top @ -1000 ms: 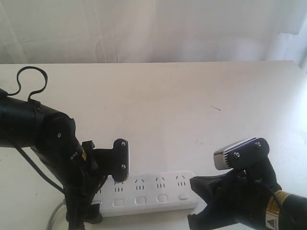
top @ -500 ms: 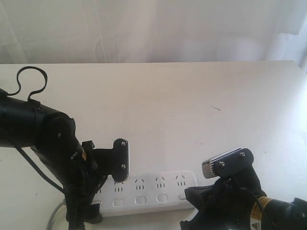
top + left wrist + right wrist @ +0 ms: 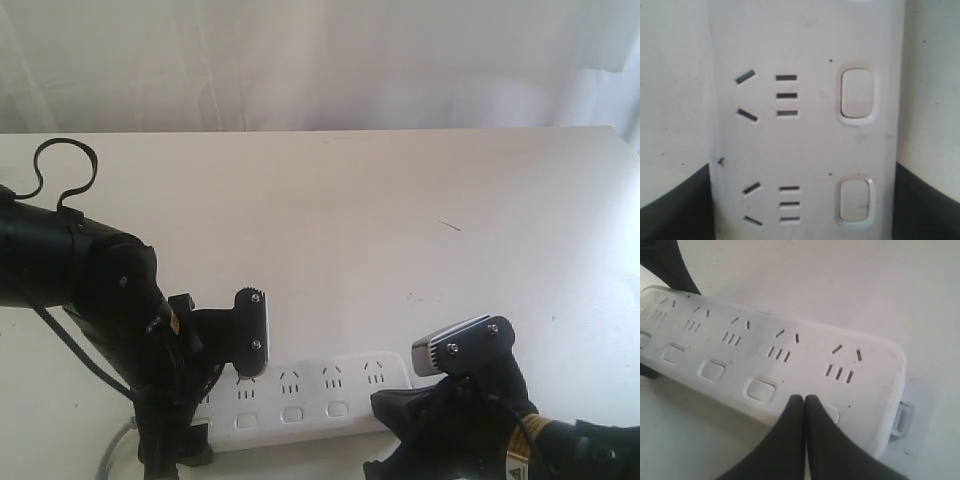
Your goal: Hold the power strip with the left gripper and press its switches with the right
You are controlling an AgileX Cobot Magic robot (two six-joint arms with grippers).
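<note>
- So the power strip (image 3: 310,395) can't slide on the table (image 3: 400,220), left gripper (image 3: 222,392) clamps it near one end.
- Right gripper (image 3: 804,402) pinched together, empty, one blunt tip at the end switch (image 3: 834,415).

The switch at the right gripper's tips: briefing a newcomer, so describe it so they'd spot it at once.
A white power strip lies on the table, five switches in a row. Go to the end with the side tab. That last switch alone is half hidden under the right gripper's closed tips.
</note>
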